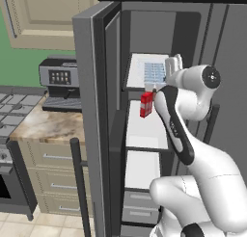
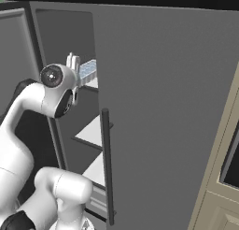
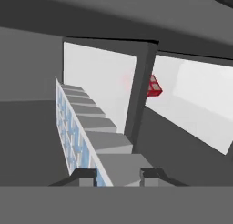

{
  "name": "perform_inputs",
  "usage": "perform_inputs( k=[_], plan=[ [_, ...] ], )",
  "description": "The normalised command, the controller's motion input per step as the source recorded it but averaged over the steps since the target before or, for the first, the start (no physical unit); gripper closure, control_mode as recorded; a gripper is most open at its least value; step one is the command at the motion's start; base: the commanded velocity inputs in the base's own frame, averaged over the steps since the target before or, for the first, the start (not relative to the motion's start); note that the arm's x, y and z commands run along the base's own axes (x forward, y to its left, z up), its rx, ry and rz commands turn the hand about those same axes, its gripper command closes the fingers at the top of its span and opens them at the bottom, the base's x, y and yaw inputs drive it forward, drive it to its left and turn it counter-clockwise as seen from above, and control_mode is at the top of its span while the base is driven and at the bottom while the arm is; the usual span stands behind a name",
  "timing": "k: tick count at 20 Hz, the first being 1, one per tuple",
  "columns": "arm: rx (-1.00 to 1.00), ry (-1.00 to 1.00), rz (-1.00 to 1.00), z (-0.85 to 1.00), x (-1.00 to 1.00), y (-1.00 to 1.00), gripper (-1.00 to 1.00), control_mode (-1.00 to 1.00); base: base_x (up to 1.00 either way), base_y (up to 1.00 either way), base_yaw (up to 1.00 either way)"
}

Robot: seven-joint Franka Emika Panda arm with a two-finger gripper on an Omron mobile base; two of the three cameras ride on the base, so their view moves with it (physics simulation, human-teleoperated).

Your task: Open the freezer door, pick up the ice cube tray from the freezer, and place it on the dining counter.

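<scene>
Gripping the tray [image 1: 154, 71] by its near edge, my pincer [image 3: 118, 175] holds it clenched between both fingertips over the top shelf [image 1: 137, 72] of the freezer [image 1: 159, 33]. In the hand view the tray's pale-blue cells run away from me, tipped on edge. A red carton [image 1: 146, 104] stands on the shelf below, toward the back. The freezer door [image 1: 94, 115] stands swung wide to the left, its dark handle [image 1: 79, 183] near me. Beyond it sits a coffee machine [image 1: 60, 82] on a marbled counter [image 1: 48, 125].

red carton [image 1: 146, 104] below, freezer door [image 1: 95, 86] swung wide
</scene>
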Motion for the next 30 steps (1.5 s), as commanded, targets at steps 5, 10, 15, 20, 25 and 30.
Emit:
perform_inputs(
  k=[5, 10, 15, 20, 25, 30],
  plan=[
    [0.00, 0.18, 0.00, 0.19, -0.42, 0.00, 1.00, -1.00, 0.00, 0.00, 0.00],
    [0.00, 0.02, 0.02, 0.00, -0.36, 0.00, 1.00, -1.00, 0.00, 0.00, 0.00],
    [0.00, -0.08, 0.09, 0.00, -0.33, 0.00, 1.00, -1.00, 0.00, 0.00, 0.00],
    [0.00, -0.01, 0.03, 0.00, -0.49, 0.00, 1.00, -1.00, 0.00, 0.00, 0.00],
    [0.00, 0.00, 0.00, 0.09, -0.52, 0.00, 1.00, -1.00, 0.00, 0.00, 0.00],
    [0.00, 0.00, 0.00, 0.19, -0.52, 0.00, 1.00, -1.00, 0.00, 0.00, 0.00]
  ],
)
